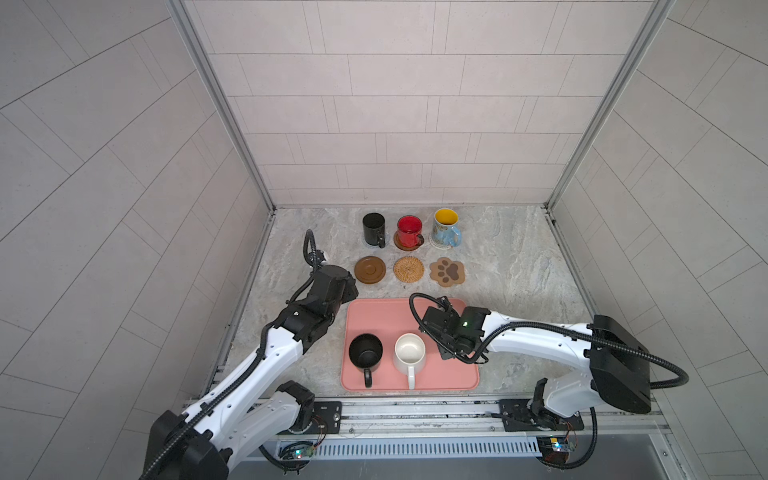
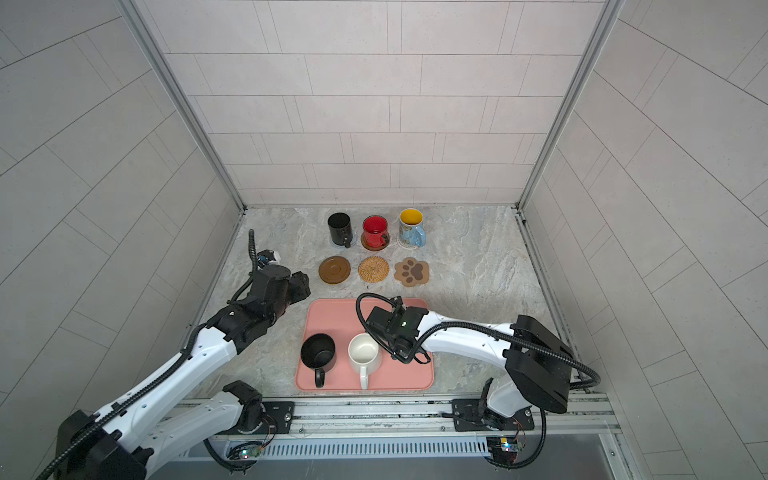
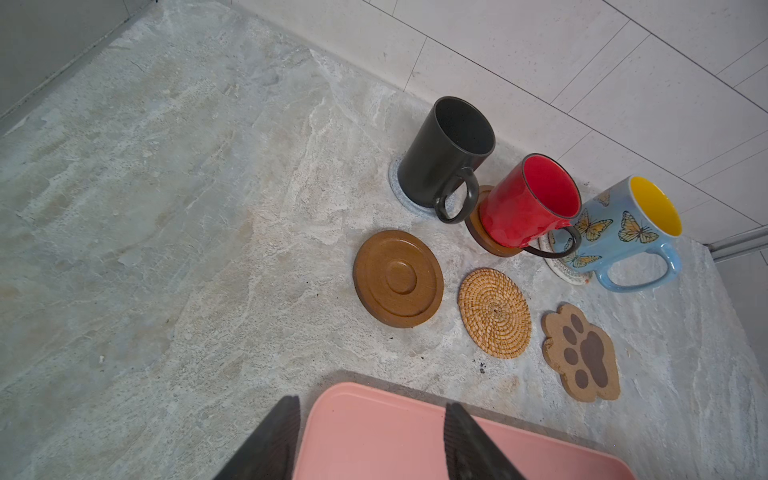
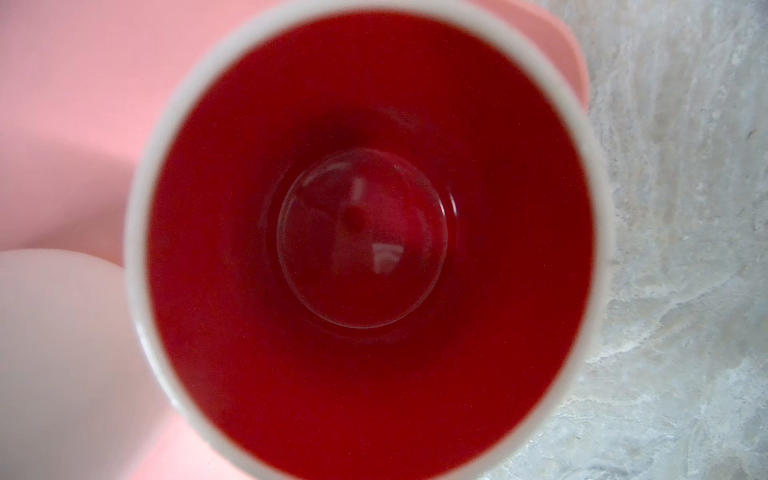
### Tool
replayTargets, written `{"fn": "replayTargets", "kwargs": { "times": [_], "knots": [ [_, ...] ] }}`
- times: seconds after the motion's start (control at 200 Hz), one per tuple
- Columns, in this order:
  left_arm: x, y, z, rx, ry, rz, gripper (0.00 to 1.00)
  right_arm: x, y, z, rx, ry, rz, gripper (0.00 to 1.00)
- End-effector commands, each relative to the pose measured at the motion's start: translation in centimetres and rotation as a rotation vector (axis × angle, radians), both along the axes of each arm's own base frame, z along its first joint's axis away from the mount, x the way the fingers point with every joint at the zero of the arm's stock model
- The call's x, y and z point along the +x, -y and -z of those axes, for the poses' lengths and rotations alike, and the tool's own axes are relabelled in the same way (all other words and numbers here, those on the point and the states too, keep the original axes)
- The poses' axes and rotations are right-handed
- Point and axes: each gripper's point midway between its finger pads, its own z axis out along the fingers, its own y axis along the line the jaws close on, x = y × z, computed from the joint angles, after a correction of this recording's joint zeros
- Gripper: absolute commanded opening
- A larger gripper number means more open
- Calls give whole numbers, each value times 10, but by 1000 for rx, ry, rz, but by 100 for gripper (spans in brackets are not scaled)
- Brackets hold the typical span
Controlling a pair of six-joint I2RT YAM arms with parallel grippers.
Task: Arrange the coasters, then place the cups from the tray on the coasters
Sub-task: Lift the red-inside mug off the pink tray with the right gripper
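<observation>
White cup with red inside point(image 4: 365, 232) under the pressed-together right gripper point(image 1: 446, 352), grip hidden; left gripper point(image 3: 370, 403) spread, empty.

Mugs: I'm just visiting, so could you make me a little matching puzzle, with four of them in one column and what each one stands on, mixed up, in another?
Mugs
1. red mug
2. tall black mug
3. blue butterfly mug
4. plain white mug

Stands on
A. pink tray
B. whitish coaster
C. brown disc coaster
D. grey-blue coaster

Pairs: 1-C, 2-D, 3-B, 4-A
</observation>
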Motion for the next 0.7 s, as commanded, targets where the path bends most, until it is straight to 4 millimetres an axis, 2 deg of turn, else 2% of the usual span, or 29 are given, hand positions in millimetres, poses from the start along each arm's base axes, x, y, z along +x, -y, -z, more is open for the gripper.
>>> {"fn": "replayTargets", "kwargs": {
  "times": [0.0, 0.465, 0.696],
  "knots": [
    [-4, -9, 2, 5, -2, -40, 62, 14, -3, -25, 31, 90, 8, 11],
    [-8, -12, 2, 6, 1, -46, 62, 19, -3, -39, 50, 124, -8, 9],
    [-9, -8, 6, 5, -18, -14, 62, 23, 0, -47, 48, 141, -48, 9]
  ]
}}
